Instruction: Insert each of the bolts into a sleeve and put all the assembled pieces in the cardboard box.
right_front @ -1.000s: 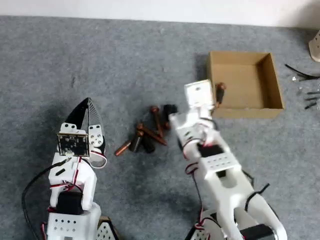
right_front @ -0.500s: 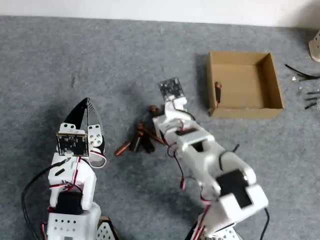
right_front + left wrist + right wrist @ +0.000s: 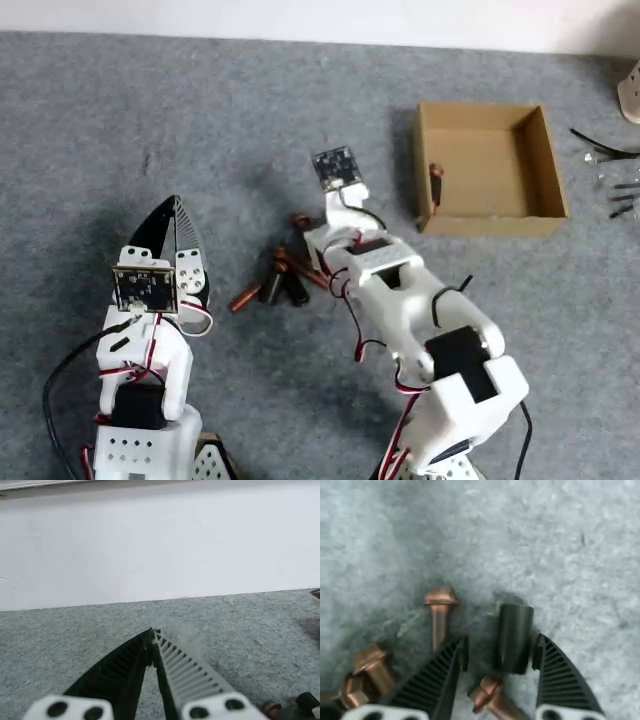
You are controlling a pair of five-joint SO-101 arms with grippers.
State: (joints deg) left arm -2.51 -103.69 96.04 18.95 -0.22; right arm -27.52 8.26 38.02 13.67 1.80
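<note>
Black sleeve [image 3: 514, 636] at the pile's edge, bolt [image 3: 439, 614] just beside | right hand [image 3: 501, 649] wide, straddling the sleeve | cardboard box [image 3: 490, 226] apart, one assembled piece [image 3: 436, 184] against its wall | left hand [image 3: 152, 633] pinched closed, well apart, over grey surface [image 3: 200, 110]

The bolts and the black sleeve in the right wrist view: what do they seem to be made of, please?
The bolts look like copper-coloured metal, perhaps plated: orange-brown sheen on the heads. The sleeve is a smooth matte black tube, possibly plastic, rubber or coated metal; I cannot tell which.
</note>
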